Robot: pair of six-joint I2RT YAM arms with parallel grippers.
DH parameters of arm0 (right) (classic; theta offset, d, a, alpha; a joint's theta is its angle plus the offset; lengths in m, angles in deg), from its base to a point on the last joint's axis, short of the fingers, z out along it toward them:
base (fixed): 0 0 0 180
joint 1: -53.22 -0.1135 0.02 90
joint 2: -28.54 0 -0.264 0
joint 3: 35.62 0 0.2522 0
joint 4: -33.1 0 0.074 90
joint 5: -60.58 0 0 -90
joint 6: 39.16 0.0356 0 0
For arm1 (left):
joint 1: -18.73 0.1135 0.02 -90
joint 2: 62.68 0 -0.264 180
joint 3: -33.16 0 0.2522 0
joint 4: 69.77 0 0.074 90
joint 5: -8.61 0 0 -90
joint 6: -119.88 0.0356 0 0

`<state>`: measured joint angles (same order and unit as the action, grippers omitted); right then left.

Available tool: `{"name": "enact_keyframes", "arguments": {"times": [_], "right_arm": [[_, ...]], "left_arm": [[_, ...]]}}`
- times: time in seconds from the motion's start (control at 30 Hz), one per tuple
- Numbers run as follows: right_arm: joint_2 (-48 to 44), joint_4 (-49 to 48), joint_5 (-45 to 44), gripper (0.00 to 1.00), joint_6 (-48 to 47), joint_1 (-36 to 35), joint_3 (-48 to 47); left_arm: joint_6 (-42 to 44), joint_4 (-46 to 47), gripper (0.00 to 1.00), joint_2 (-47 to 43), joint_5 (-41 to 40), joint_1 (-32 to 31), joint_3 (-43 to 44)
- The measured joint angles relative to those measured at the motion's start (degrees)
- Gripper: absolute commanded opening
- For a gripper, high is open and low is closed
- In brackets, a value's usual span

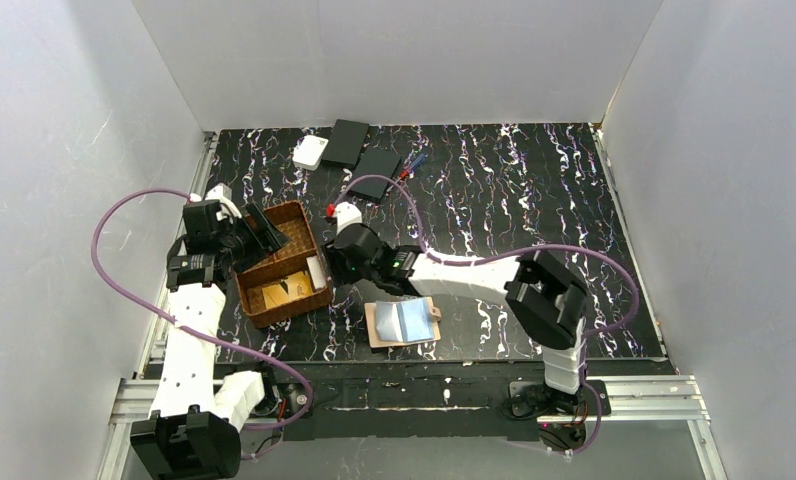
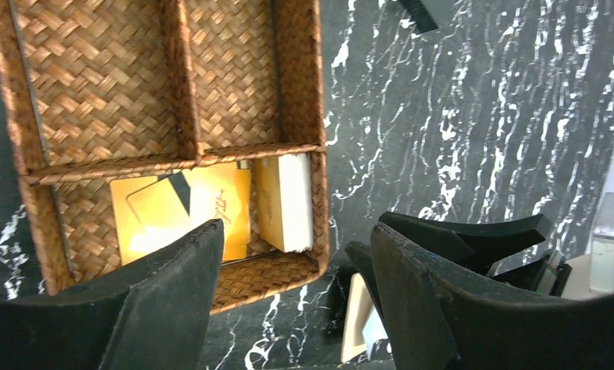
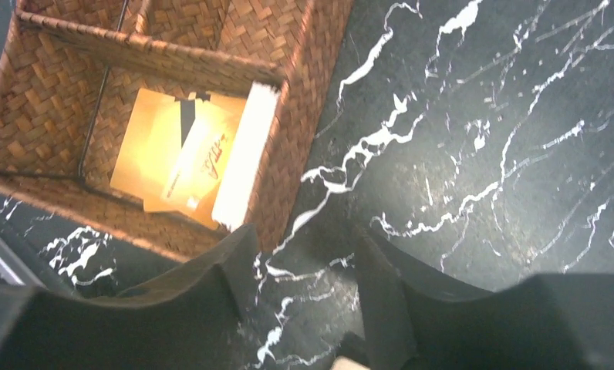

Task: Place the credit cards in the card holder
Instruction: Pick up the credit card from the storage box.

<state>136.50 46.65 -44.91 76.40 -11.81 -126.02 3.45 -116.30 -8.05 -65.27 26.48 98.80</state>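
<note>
**Credit cards** (image 2: 180, 212): orange-gold, lying flat and overlapping in the lower compartment of the woven tray (image 2: 300, 77), left of centre in the overhead view. A white-edged block (image 2: 285, 202) stands on edge against that compartment's right wall. It may be a further stack of cards, though this cannot be confirmed.

**Card holder** (image 1: 404, 322): lies opened on the tabletop (image 1: 534, 200) just right of the tray, at lower centre of the overhead view. Its clear pockets face up with a bluish sheen; whether a card already sits inside cannot be told.

**Right claw** (image 3: 300, 285): fingers apart and empty, hovering by the tray's lower right corner, near the cards but not touching them.

**Left claw** (image 2: 296, 301): fingers likewise apart and empty, above the tray's upper left edge in the overhead view.

**Progress, as judged:** early. Every card that can be seen lies in the tray and none is gripped. Each card has yet to be lifted, carried to the holder and slid into a pocket.
</note>
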Motion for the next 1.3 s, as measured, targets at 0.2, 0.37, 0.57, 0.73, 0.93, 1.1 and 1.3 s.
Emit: {"name": "enact_keyframes", "arguments": {"times": [0.2, 0.37, 0.57, 0.73, 0.93, 1.1, 1.3], "right_arm": [[5.64, 3.70, -3.53, 0.51, -2.14, -1.42, -8.23], [8.42, 5.73, -4.47, 0.50, -2.86, -1.75, -11.94], [11.63, 7.80, -5.64, 0.42, -3.39, -2.44, -15.92], [12.91, 9.06, -6.48, 0.38, -3.50, -2.94, -17.24], [13.65, 9.44, -7.31, 0.32, -3.47, -3.23, -17.96], [14.26, 9.67, -8.61, 0.26, -3.41, -3.26, -18.67], [14.23, 9.74, -10.97, 0.18, -3.20, -3.26, -18.36]], "left_arm": [[2.28, -2.16, 0.83, -0.15, -3.67, -0.44, 0.08], [3.99, -2.05, 0.87, -2.43, -7.41, -2.34, -1.71], [5.40, -1.98, 0.86, -4.63, -10.12, -3.52, -3.96], [5.89, -1.71, 0.86, -4.83, -11.08, -3.74, -4.41], [6.06, -1.55, 0.86, -6.41, -11.26, -4.29, -4.59], [6.17, -1.55, 0.86, -7.07, -11.32, -4.90, -4.60], [6.34, -1.55, 0.86, -7.12, -11.45, -5.27, -4.60]]}}
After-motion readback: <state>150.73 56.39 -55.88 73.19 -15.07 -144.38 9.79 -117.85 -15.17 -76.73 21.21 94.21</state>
